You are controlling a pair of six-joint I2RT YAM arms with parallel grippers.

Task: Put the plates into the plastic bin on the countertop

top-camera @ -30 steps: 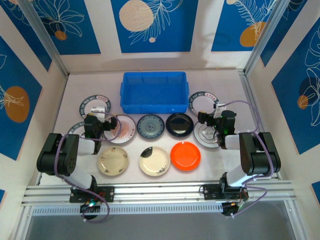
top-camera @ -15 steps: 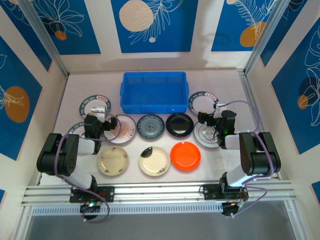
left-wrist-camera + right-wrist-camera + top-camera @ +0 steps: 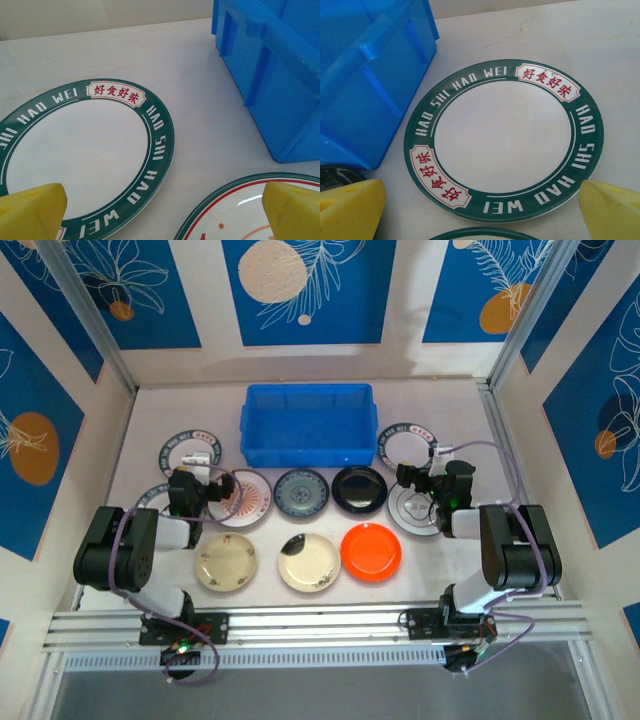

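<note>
My left gripper (image 3: pixel 160 214) and right gripper (image 3: pixel 480 212) are spread wide and empty, each low over one of the green-rimmed plates (image 3: pixel 502 135) flanking the blue plastic bin (image 3: pixel 308 454) near the countertop's (image 3: pixel 420 575) far edge. These flat plates may skid into neighbours if my fingertips miss a rim.

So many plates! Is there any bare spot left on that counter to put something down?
Bare countertop shows in the back corners, either side of the blue bin; the bin itself is empty. In front it is crowded: the black plate and orange plate lie nearly rim to rim.
</note>
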